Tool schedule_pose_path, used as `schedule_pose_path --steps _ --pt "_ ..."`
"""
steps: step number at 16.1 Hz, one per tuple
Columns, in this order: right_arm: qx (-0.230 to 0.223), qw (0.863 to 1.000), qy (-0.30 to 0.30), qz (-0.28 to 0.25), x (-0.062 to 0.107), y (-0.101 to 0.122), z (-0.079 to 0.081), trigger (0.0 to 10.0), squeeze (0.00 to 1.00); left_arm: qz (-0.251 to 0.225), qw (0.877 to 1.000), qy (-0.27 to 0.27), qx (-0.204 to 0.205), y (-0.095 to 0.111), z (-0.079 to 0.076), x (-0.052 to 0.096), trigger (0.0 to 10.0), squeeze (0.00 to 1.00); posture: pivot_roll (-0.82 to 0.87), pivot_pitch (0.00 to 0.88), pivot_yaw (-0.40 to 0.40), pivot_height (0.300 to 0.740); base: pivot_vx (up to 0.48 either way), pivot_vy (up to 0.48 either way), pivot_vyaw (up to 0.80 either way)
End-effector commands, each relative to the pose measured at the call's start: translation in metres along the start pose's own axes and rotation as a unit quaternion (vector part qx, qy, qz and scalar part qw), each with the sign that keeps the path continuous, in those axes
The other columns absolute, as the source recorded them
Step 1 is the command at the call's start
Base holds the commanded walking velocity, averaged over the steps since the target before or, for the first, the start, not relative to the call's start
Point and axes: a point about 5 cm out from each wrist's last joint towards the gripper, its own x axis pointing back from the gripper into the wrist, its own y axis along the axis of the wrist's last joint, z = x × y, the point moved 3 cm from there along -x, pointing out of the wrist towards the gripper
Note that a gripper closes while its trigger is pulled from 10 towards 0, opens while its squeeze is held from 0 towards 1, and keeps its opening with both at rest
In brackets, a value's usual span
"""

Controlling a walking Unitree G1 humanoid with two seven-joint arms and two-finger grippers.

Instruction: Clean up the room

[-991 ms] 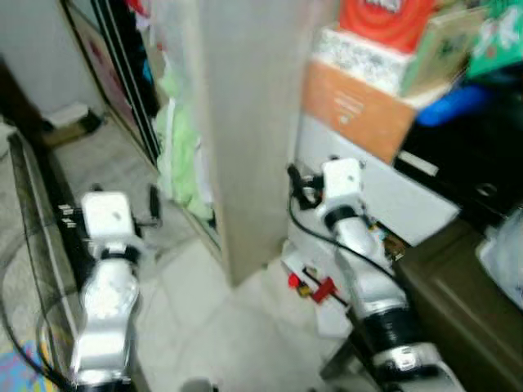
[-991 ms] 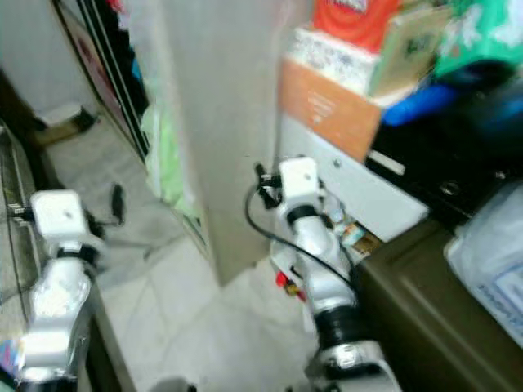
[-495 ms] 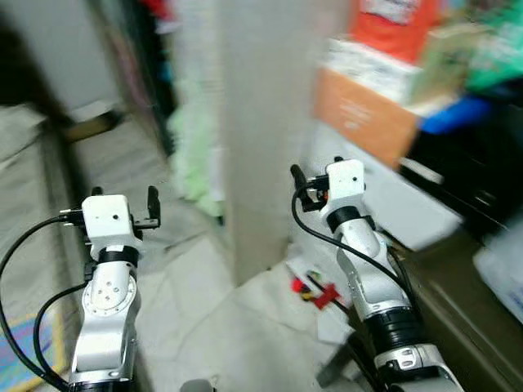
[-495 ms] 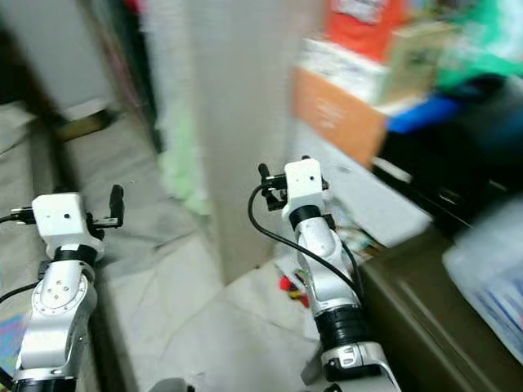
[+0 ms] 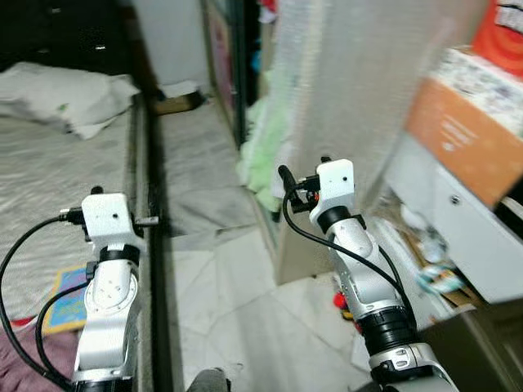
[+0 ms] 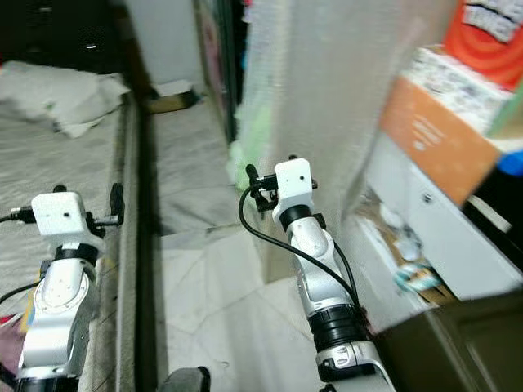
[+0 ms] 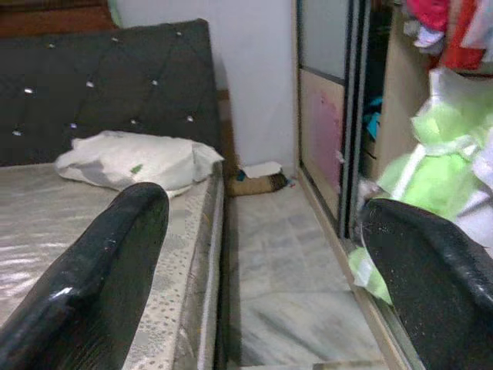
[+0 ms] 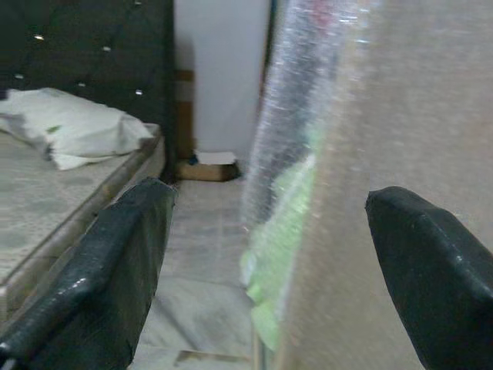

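Home bedroom; bed [image 7: 92, 223], tufted headboard [image 7: 108, 85]; wardrobe [image 7: 339, 116] with clothes [image 7: 454, 131].

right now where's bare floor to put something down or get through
Free: the tile aisle between the bed and the wardrobe, and the tiles in front of the robot. Crowded: green clothes spilling from the wardrobe, and clutter under the white drawer unit.
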Motion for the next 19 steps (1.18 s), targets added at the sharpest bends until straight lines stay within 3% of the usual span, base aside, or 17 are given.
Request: schedule_pose_path --steps 1,19 --pt "0.0 1.0 0.005 -0.014 -0.0044 0.0077 0.0021 10.0 0.0 -0.004 1.0 -0.005 -0.001 0.0014 -0.0027 -0.0016 10.0 0.0 0.07 0.0 0.002 0.74 0.0 0.0 0.8" --pt "-0.006 0.999 0.023 -0.025 -0.0079 0.0127 0.0073 10.0 0.0 -0.014 1.0 -0.001 -0.005 0.0036 -0.0054 -0.0053 10.0 0.0 0.07 0.0 -0.001 0.74 0.0 0.0 0.8"
